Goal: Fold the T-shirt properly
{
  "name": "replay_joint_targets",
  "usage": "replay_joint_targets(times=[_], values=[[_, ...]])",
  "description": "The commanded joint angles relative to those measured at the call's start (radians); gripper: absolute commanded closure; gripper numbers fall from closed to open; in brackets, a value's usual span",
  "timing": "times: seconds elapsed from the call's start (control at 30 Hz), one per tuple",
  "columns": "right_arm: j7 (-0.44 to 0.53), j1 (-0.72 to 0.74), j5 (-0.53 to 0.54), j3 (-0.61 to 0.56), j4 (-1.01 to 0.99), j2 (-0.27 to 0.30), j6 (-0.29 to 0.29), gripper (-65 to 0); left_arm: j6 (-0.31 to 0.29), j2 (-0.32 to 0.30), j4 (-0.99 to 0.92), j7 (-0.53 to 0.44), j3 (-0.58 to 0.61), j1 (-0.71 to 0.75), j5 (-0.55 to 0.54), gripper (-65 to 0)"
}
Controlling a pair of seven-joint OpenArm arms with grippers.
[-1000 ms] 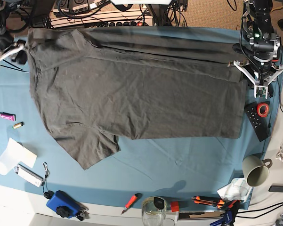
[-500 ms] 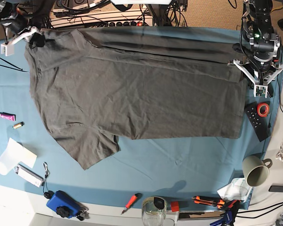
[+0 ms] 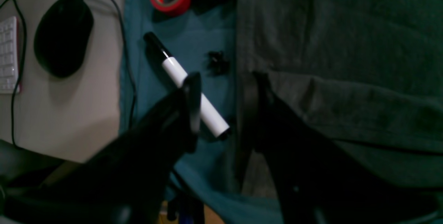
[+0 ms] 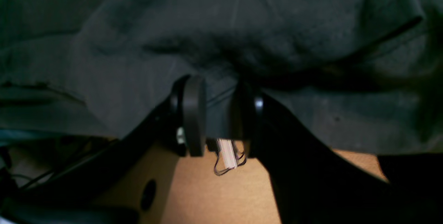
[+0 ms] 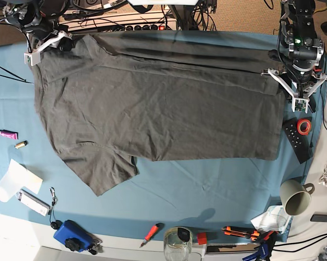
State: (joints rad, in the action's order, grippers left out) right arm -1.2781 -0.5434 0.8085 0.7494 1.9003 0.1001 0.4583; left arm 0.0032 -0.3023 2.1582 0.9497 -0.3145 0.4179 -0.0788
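Note:
The dark grey T-shirt (image 5: 152, 98) lies spread flat on the teal cloth (image 5: 207, 185), with one sleeve (image 5: 100, 171) pointing to the front left. My left gripper (image 5: 303, 103) is open at the shirt's right hem. In the left wrist view (image 3: 221, 106) one finger (image 3: 258, 113) is over the hem edge (image 3: 242, 61) and the other is over the cloth. My right gripper (image 5: 43, 46) is at the shirt's far left corner. In the right wrist view (image 4: 219, 113) its jaws stand narrowly apart at the fabric's edge (image 4: 121, 89).
A white marker (image 3: 193, 92), red tape roll (image 5: 303, 126) and black remote (image 5: 295, 140) lie beside the left gripper. A mouse (image 3: 62, 35) sits off the cloth. A mug (image 5: 295, 197), jar (image 5: 178, 242), screwdriver (image 5: 151, 232), blue device (image 5: 71, 234) and paper (image 5: 13, 179) line the front.
My right gripper has swung from beyond the shirt's left edge up and to the right, reaching the shirt's far left corner. The left arm has hardly moved.

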Motion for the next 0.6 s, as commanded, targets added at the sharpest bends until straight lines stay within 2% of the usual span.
replay_joint_targets(times=[0.0, 0.57], values=[[0.019, -0.005, -0.006, 0.004, 0.016, 0.010, -0.008, -17.6, 0.001, -0.011, 0.019, -0.015, -0.005, -0.003, 0.008, -18.1], [0.016, -0.005, -0.012, 0.027, 0.017, 0.010, -0.011, -17.6, 0.000, -0.011, 0.019, -0.015, -0.005, -0.003, 0.008, -18.1]])
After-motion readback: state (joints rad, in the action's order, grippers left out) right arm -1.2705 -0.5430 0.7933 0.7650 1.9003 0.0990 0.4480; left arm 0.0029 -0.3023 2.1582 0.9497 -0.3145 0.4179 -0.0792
